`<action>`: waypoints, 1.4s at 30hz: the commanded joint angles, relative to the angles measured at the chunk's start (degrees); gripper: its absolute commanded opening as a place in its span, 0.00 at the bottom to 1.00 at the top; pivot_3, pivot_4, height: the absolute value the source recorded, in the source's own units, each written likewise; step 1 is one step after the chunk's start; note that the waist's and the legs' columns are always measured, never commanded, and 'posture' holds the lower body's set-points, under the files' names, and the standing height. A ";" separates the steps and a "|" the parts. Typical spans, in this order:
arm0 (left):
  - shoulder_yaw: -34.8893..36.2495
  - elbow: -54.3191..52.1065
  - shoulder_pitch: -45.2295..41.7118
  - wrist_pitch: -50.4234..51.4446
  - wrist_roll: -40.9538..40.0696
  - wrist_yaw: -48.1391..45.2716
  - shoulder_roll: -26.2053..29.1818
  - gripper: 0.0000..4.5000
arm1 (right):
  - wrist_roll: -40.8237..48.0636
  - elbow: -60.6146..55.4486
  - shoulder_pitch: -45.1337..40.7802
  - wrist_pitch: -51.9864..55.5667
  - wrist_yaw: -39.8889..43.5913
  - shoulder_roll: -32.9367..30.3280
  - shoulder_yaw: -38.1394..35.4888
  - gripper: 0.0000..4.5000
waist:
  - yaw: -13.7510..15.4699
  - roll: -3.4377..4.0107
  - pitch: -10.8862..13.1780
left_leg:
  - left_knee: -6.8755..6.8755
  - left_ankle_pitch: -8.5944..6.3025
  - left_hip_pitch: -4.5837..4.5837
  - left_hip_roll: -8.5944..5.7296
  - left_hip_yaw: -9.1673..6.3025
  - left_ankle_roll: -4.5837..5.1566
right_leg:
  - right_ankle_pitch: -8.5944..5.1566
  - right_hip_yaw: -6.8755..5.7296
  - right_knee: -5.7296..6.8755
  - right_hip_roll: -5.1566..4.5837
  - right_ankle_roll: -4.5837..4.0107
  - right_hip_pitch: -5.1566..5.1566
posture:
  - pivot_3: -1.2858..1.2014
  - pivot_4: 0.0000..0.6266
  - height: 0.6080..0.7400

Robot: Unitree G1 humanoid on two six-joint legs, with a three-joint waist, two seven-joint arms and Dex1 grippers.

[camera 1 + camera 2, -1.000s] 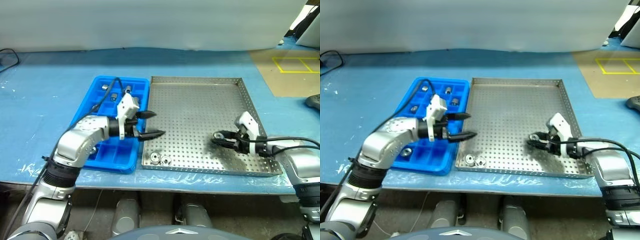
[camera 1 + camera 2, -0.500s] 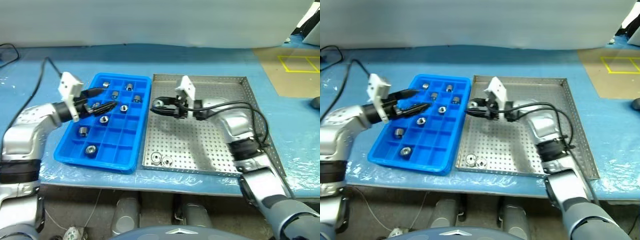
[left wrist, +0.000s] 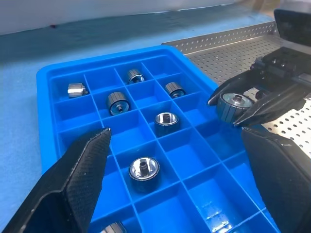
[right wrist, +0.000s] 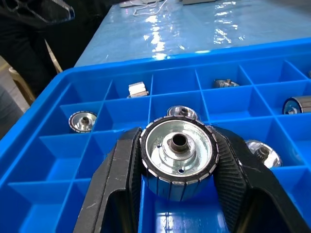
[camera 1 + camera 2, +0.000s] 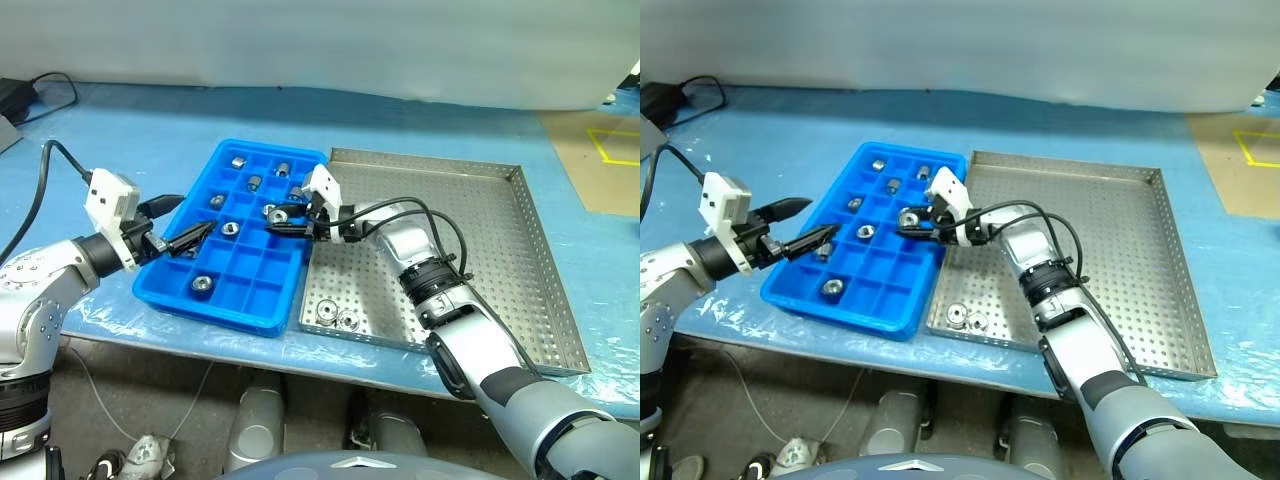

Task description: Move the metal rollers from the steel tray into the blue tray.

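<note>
From the head, the paired eye views look forward and down over the blue tray and steel tray, both framing the same tabletop. The left wrist view looks low across the blue tray's compartments toward the steel tray's near edge. The right wrist view sits closest, facing along the blue tray.

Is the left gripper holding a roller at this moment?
No: in the left wrist view the left gripper stands open with nothing between its fingers, while the right gripper carries a roller over the blue tray.
</note>
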 commanded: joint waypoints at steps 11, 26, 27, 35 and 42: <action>-3.75 1.32 -4.68 -0.58 -1.36 -0.94 -0.57 1.00 | 3.56 -15.96 2.76 8.93 4.84 -5.88 -2.53 0.81 | 0.13 0.00 0.00 | 0.03 0.03 -0.03 0.02 0.02 -0.02 | 0.03 0.00 -0.02 0.03 0.00 -0.01 | 0.64 0.24 1.00; -14.09 7.59 -11.54 -3.53 1.63 -5.30 -6.13 1.00 | 14.05 -47.73 18.77 29.14 14.07 -27.99 0.83 0.81 | -0.90 -0.03 -0.02 | -0.24 0.13 0.61 0.04 0.07 -0.15 | 0.04 0.04 -0.18 0.08 0.11 0.45 | 0.59 0.24 1.00; -14.19 7.69 -11.69 -3.50 1.66 -5.42 -6.13 1.00 | 12.89 -45.90 19.48 27.55 13.74 -27.50 1.69 0.81 | -1.05 -0.03 -0.02 | -0.30 0.16 0.65 0.03 0.07 -0.19 | 0.04 0.05 -0.18 0.08 0.11 0.46 | 0.59 0.24 1.00; -14.14 7.24 -11.17 -2.80 1.55 -6.19 -5.51 1.00 | 7.42 -34.42 23.82 16.09 15.84 -26.83 6.25 0.81 | -1.57 -0.04 -0.02 | -0.36 0.29 0.67 -0.03 0.07 -0.34 | 0.04 0.04 -0.34 0.06 0.09 0.61 | 0.60 0.24 1.00; -14.56 5.12 -11.43 -0.67 0.98 -4.49 -6.24 1.00 | 5.90 -31.95 23.83 12.90 16.05 -24.39 7.16 0.81 | -1.75 -0.04 -0.02 | -0.38 0.29 0.72 0.01 0.07 0.04 | 0.04 0.04 -0.31 0.07 0.08 0.61 | 0.60 0.24 1.00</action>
